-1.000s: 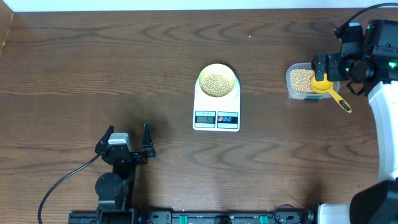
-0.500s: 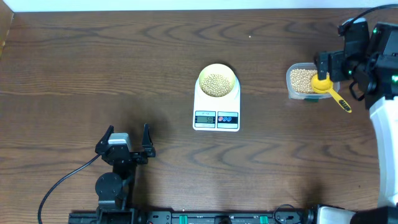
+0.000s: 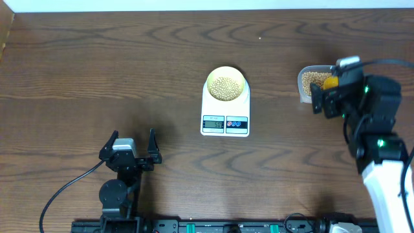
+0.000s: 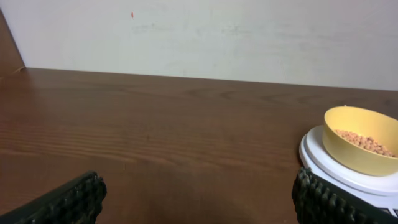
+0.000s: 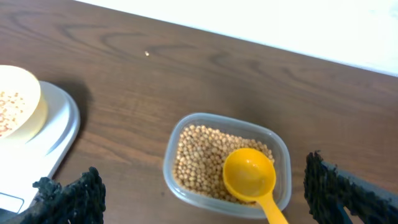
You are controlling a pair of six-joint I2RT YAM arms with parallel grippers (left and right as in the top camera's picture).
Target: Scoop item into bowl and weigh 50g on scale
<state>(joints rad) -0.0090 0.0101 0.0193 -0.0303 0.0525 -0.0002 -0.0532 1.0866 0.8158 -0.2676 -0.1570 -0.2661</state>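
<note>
Right gripper [image 5: 205, 196] has pulled back from the scoop [image 5: 250, 175], jaws wide; left gripper [image 3: 134, 134] equally wide.

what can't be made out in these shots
Weight reading: in the overhead view the digits on the display of the scale are too small; the left wrist view does not show the display.
Scoop handle: the right arm covers it overhead; the right wrist view cuts it off at the bottom edge.
Tub of beans: partly under that arm overhead.

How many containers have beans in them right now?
2. The pale yellow bowl sits on the scale mid-table; the clear tub is at the right, with the yellow scoop resting in it. No others visible.
</note>
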